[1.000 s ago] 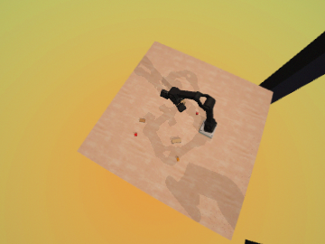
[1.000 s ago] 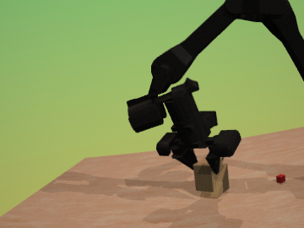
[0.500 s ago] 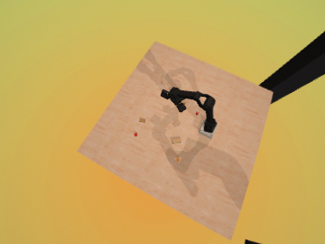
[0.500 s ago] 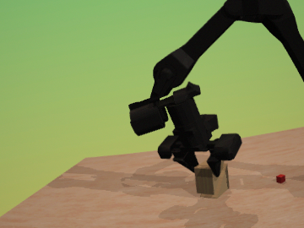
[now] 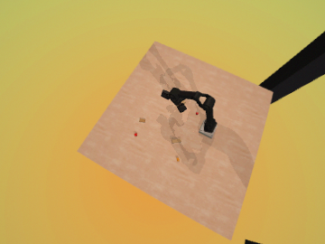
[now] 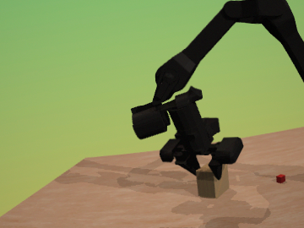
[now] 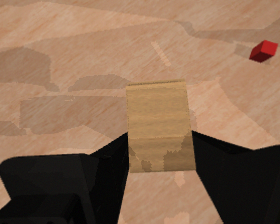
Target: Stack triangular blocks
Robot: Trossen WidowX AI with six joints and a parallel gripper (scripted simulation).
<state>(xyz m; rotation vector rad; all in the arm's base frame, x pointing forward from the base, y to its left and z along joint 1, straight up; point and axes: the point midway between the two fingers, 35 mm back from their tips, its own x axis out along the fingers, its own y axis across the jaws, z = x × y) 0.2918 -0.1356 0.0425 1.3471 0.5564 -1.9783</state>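
A tan wooden block shape (image 6: 207, 186) (image 7: 158, 112) stands at the table, squarish in outline in the exterior view. Its broad upper face looks nearly level. A thin strip along its far edge in the wrist view may be the other triangular block beneath. The sloped seam is not clear, so I cannot tell how exactly the faces and ends meet. My gripper (image 6: 208, 176) (image 7: 156, 134) points down and is shut on the upper part, one finger on each side. The fingers hide part of the sides. In the top view the arm mostly hides this spot.
The table (image 5: 217, 183) (image 6: 139, 209) also bears a red cube (image 5: 197, 113) (image 6: 280, 178) (image 7: 263, 51) near the gripper. Farther off lie a tan piece (image 5: 142, 120), another tan piece (image 5: 176, 140), an orange piece (image 5: 177, 159) and a second red piece (image 5: 135, 135).
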